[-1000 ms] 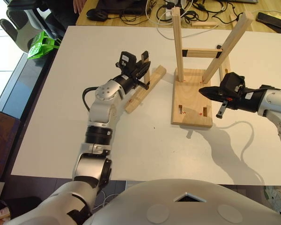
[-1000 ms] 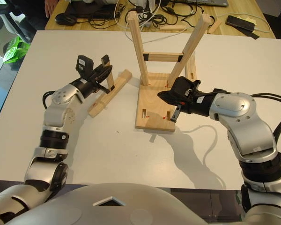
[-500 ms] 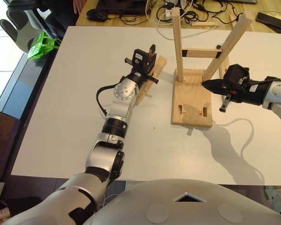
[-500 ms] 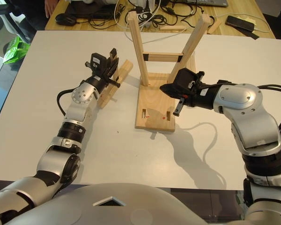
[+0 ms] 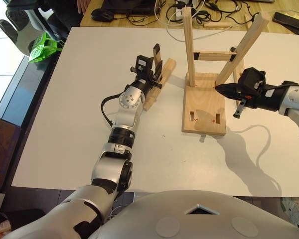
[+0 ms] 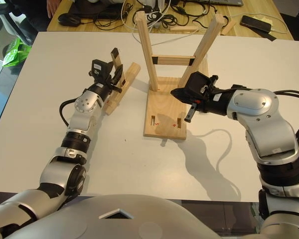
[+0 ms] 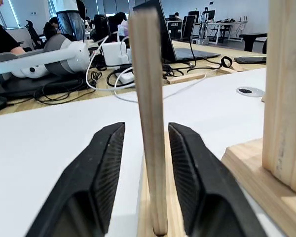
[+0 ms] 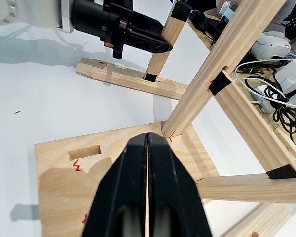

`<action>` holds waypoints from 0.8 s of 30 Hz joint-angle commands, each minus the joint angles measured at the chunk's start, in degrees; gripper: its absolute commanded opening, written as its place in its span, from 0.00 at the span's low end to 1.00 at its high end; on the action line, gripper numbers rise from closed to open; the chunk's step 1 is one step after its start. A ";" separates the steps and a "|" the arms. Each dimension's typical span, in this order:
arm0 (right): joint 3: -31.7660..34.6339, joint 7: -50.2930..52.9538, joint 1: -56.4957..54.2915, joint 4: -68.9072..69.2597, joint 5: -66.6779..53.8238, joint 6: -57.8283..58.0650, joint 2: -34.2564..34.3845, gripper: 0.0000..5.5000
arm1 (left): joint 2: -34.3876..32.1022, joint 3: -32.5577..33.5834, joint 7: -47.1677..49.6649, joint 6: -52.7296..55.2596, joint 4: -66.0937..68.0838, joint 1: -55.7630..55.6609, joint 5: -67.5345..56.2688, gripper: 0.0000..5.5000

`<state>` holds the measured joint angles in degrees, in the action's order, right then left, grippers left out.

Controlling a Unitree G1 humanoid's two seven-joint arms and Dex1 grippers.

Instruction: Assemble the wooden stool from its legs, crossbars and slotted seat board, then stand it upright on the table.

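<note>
Left gripper (image 5: 157, 74) parted around thin upright pale wooden crossbar (image 7: 148, 98), small gaps each side, right gripper (image 8: 147, 148) pressed together, holding nothing, over flat pale slotted wooden seat board (image 5: 204, 112)

Pale wooden seat board (image 5: 205, 101) bears red marks; white table (image 5: 84, 104).

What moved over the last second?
Left gripper moved away from the robot, open around the crossbar; the loose leg beneath shifted the same way. Right gripper, shut, barely moved above the seat board. The board stayed put.
</note>
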<state>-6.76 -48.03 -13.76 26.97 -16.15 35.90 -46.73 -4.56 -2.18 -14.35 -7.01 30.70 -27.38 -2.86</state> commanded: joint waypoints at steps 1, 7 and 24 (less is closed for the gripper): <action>-0.06 0.35 -0.29 0.08 0.50 -0.17 0.27 0.00 | -0.92 0.68 1.95 4.83 -11.15 -3.43 0.59 0.42; -0.48 0.98 -0.68 -0.19 1.39 -0.47 1.11 0.00 | -4.39 3.50 1.40 13.68 -6.97 -24.05 -0.56 0.46; -1.75 0.92 -1.24 -0.61 2.50 -1.09 1.67 0.00 | 0.00 -5.67 10.73 25.23 15.28 -13.28 9.45 0.46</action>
<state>-7.93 -47.07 -13.85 26.24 -14.05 34.79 -45.44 -3.20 -8.37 -4.84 15.00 38.10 -46.14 5.08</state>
